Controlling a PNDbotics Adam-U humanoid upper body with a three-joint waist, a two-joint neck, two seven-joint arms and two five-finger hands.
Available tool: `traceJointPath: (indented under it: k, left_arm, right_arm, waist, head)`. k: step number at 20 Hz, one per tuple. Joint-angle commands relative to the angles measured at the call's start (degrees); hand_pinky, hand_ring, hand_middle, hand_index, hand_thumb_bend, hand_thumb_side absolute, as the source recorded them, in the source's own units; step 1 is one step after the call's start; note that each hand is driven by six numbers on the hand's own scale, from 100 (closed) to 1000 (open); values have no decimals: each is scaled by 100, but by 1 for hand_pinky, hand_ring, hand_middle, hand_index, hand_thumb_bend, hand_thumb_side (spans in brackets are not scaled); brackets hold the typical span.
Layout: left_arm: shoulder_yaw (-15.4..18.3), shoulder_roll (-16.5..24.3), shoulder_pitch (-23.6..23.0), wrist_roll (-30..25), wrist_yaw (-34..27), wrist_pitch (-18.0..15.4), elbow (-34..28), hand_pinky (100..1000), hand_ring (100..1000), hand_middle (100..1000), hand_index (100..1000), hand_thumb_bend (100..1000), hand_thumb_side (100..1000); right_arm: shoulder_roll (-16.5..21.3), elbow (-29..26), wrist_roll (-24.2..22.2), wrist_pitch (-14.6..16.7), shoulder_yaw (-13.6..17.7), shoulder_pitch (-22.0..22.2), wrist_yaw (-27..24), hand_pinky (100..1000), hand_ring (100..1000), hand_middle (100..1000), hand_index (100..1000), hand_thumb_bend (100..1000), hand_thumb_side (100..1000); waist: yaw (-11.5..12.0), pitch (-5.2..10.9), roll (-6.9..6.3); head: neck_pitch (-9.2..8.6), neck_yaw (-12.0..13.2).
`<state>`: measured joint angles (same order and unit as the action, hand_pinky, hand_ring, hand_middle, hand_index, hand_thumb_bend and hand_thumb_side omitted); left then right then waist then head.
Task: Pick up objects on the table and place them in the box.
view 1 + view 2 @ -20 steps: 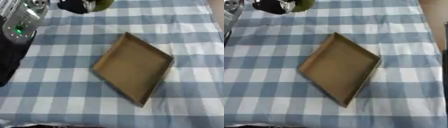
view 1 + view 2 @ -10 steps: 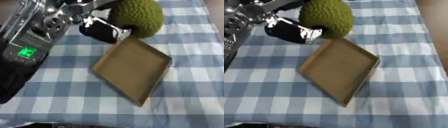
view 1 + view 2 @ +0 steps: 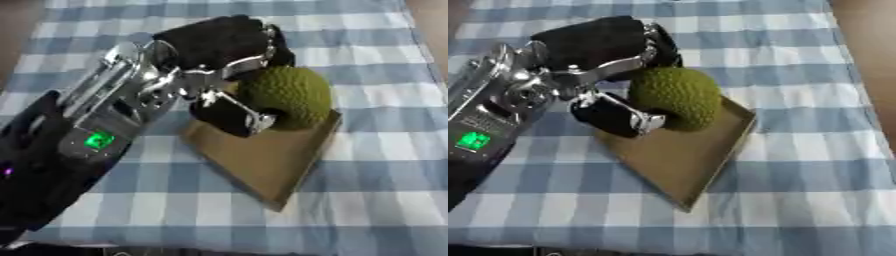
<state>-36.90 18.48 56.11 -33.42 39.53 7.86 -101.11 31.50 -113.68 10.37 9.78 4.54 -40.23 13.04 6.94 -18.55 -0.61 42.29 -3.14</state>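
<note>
My left hand (image 3: 223, 55) reaches in from the left and is curled round a big green bumpy round fruit (image 3: 289, 97). The thumb (image 3: 619, 116) wraps the fruit's near side and the fingers (image 3: 601, 40) cover its far side. The fruit hangs over the far end of a shallow brown cardboard box (image 3: 262, 157) lying askew on the blue and white checked tablecloth; it does not touch the box floor. My right hand shows in no view.
My left forearm (image 3: 96, 135), silver and black with a green light, crosses the left half of the table. The checked tablecloth (image 3: 798, 165) spreads around the box. A brown floor strip (image 3: 877, 60) lies beyond the table's right edge.
My left hand has carried the green fruit from the top edge of the view down and to the right, to above the box's far end. The box has stayed put.
</note>
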Motion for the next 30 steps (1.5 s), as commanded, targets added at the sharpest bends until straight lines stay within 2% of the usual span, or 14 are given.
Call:
traceJointPath:
  k: [1,8,10,15,21,25,26,27,28,30]
  left_arm:
    - [7,-113,31,167,200,-73,276,512,477,448,621,100,247]
    - [-92,-375,-94,435,515,-255,1005,528,485,456,632,100,211]
    - [-114,-441,-117,492,555,-331,1146,566,499,472,650,100,188]
    - [-146,-530,-156,450,577,-528,1364,651,594,554,755,100,105]
    - [-126,-557,-176,166,680,-648,1480,749,693,658,874,100,121]
    - [-106,-556,-173,-14,814,-597,1445,807,751,715,920,276,249]
    - [-95,-547,-165,-61,873,-583,1405,859,800,756,941,462,415]
    - [-82,-539,-160,-107,939,-568,1357,859,800,756,941,462,415]
    - [-59,-529,-156,-143,1001,-543,1304,879,819,770,951,563,505]
    - [7,-502,-148,-183,1102,-472,1161,890,830,777,954,627,566]
  right_arm:
    - [110,-92,-1,14,29,-41,4,886,872,627,832,100,376]
    - [70,-92,-10,18,42,24,-13,887,875,624,832,100,401]
    - [63,-92,-12,14,48,39,-15,888,876,624,832,100,407]
    - [51,-92,-10,12,59,64,-22,888,877,623,830,100,413]
    - [44,-92,-5,17,62,74,-31,889,877,623,830,100,416]
    - [42,-92,-4,16,65,85,-34,889,877,622,830,100,419]
    - [44,-92,-5,16,65,89,-34,889,877,622,830,100,420]
    - [46,-92,-5,15,64,92,-35,889,877,622,830,100,420]
    - [48,-92,-5,15,64,94,-35,889,877,622,830,100,420]
    - [53,-92,-6,16,63,99,-36,889,877,623,830,100,418]
  waist:
    - [-13,118,4]
    - [-39,99,10]
    - [-45,95,11]
    - [-56,92,11]
    - [-55,94,11]
    - [-50,97,8]
    - [-48,99,8]
    - [-46,100,8]
    - [-42,103,9]
    - [-32,108,9]
  head:
    - [8,-9]
    - [1,19]
    - [2,30]
    - [-7,33]
    - [-7,27]
    - [1,21]
    - [3,23]
    - [4,23]
    - [5,20]
    - [10,16]
